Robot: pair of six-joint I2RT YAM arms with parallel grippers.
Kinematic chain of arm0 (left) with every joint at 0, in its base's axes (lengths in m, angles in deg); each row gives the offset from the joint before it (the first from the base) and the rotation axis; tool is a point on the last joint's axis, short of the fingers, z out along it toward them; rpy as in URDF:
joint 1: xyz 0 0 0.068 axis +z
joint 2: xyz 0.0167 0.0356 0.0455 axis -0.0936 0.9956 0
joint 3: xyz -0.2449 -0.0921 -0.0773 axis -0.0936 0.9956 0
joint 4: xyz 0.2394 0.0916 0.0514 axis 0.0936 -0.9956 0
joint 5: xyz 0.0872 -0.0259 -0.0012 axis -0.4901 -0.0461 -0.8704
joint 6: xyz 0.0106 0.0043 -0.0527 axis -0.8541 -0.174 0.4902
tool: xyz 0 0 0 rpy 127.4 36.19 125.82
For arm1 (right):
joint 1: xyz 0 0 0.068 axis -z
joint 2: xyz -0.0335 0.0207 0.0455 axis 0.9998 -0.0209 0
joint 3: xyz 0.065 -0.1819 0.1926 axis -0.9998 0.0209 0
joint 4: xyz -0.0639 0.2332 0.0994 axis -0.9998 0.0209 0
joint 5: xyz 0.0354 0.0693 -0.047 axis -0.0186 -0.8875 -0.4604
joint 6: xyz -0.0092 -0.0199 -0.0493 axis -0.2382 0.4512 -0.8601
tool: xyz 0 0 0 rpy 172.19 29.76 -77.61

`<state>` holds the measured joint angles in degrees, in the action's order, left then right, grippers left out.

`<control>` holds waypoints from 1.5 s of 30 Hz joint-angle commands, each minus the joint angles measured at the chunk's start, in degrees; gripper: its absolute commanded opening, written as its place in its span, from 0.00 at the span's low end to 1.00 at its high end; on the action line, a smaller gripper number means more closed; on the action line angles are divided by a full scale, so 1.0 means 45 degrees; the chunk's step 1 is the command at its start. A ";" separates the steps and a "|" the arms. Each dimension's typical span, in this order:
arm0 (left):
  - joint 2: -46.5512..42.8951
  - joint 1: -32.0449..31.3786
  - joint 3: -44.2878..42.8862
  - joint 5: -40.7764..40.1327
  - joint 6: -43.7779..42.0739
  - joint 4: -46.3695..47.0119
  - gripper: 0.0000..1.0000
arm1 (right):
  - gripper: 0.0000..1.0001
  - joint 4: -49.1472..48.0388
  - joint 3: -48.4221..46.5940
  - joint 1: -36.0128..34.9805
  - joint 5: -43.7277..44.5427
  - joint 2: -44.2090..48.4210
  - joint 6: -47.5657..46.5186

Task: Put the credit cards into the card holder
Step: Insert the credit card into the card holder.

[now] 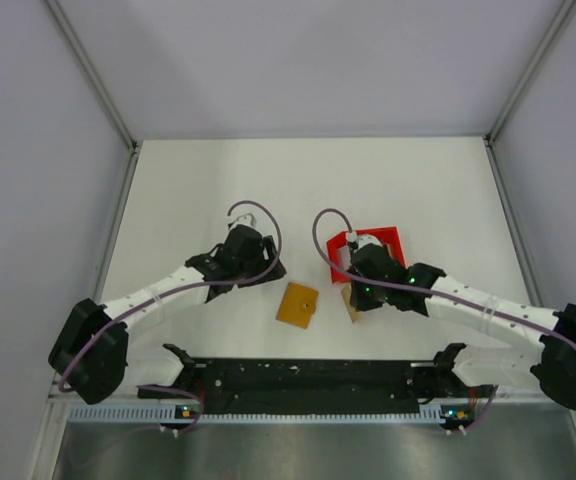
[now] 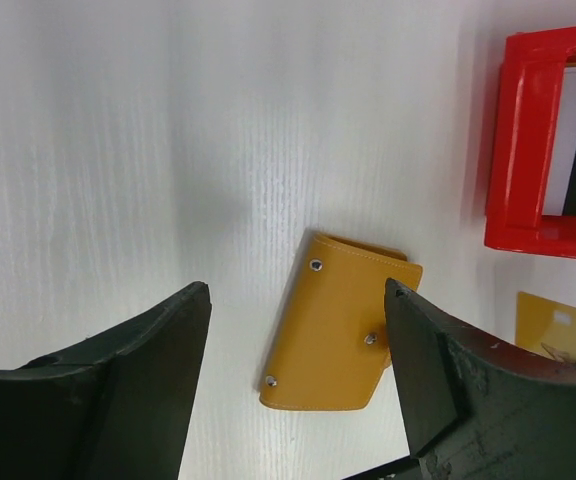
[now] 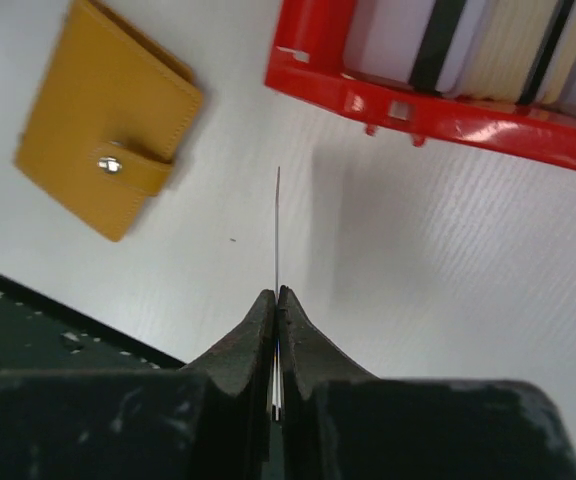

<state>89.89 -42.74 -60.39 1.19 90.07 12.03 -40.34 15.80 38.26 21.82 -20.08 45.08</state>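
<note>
The right gripper (image 3: 276, 297) has its fingers pinched tight on one thin card (image 3: 276, 225), held edge-on above the table (image 3: 448, 260). The left gripper (image 2: 298, 288) is spread wide and holds nothing. It hangs behind and to the left of the single orange wallet (image 2: 336, 325), which lies flat and closed between the two arms, left of and nearer than the one red tray (image 3: 418, 100). The tray holds at least two dark-striped cards (image 3: 393, 40).

Bright, even light, soft shadows on the table (image 3: 448, 260), glare on the red tray (image 3: 488, 128).
</note>
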 commanded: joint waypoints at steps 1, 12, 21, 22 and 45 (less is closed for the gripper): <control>-0.0663 0.0333 0.0363 -0.0519 0.0246 -0.0351 0.75 | 0.00 -0.1393 -0.1371 -0.0272 -0.1173 0.0365 0.0825; -0.2557 0.1427 0.1574 -0.1320 0.1594 -0.1563 0.98 | 0.00 -0.3115 -0.4418 -0.1873 -0.0335 -0.3891 0.2603; -0.3008 0.1584 0.1712 -0.1634 0.1556 -0.1955 0.98 | 0.00 -0.2119 -0.5182 -0.2850 0.1714 -0.5593 0.3132; -0.2988 0.1584 0.1712 -0.1575 0.1536 -0.1916 0.98 | 0.00 -0.2041 -0.5105 -0.2869 0.1967 -0.5710 0.3190; -0.1973 0.1448 0.2063 0.0709 0.0227 -0.0061 0.86 | 0.00 -0.0634 -0.2820 -0.2597 0.3182 -0.3680 0.3736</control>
<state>80.93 -35.83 -52.19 1.69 92.54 7.62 -43.34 1.62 25.95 35.79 -38.99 59.57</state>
